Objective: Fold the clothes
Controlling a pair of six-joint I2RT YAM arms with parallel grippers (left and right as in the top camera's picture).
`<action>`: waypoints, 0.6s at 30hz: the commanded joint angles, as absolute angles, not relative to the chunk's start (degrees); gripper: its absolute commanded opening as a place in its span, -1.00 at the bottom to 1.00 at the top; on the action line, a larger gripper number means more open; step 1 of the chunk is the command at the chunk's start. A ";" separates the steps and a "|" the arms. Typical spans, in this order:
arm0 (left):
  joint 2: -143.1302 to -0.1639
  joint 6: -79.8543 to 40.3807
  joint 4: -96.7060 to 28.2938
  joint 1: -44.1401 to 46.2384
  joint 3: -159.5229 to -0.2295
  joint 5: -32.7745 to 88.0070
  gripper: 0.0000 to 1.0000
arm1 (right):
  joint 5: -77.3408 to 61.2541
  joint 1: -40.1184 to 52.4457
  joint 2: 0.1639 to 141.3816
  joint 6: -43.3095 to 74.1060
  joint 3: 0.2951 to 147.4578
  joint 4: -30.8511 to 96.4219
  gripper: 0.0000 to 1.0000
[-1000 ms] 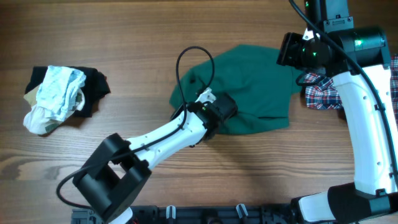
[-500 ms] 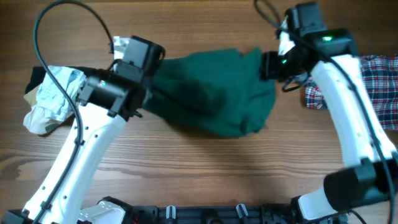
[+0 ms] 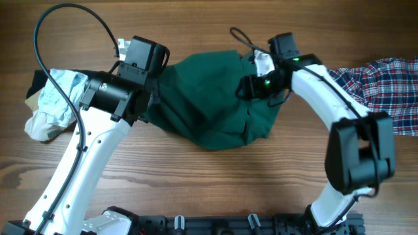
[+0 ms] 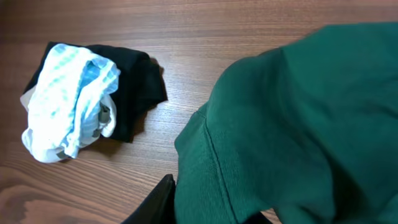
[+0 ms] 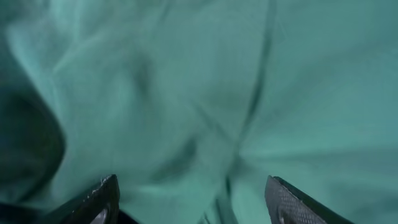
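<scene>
Presently, step: early spreading, I judge. The large plain dark green soft fabric garment [image 3: 209, 104] is bunched and creased, and no clean fold shows yet.
Garment position: on the wooden bench [image 3: 196, 189], stretched between the two hands. One edge is at the left hand and the opposite side lies under the right hand.
Left hand [image 3: 149, 103]: at the garment's edge. The wrist view shows cloth draped over one dark finger [image 4: 163, 198]; I cannot tell whether it pinches the cloth or stands apart.
Right hand [image 5: 194, 200]: fingers spread wide just above green cloth, gripping nothing.
Other cloth: a red, blue and white plaid shirt [image 3: 385, 78] lies on the outer side of the right hand. A small pale blue-white garment [image 4: 68, 106] on black cloth [image 4: 140, 87] lies on the outer side of the left hand, apart from the green.
Next move (judgement): the right hand should drop and close on a single edge. Both hands then draw apart to flatten the cloth before any fold.
Risk: catching several layers at once.
</scene>
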State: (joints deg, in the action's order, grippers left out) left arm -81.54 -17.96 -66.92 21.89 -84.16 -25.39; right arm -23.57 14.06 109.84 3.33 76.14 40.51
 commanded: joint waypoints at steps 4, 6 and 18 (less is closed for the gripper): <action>-81.43 -18.46 -66.94 21.74 -84.33 -24.64 -0.48 | -19.70 15.73 118.58 8.88 75.61 32.25 0.37; -81.43 -18.46 -66.94 21.74 -84.33 -24.64 -0.47 | -17.32 15.55 118.24 9.56 75.77 30.48 0.38; -81.43 -18.48 -66.92 21.74 -84.33 -24.21 -0.41 | -19.33 14.06 119.28 9.56 75.88 14.17 0.37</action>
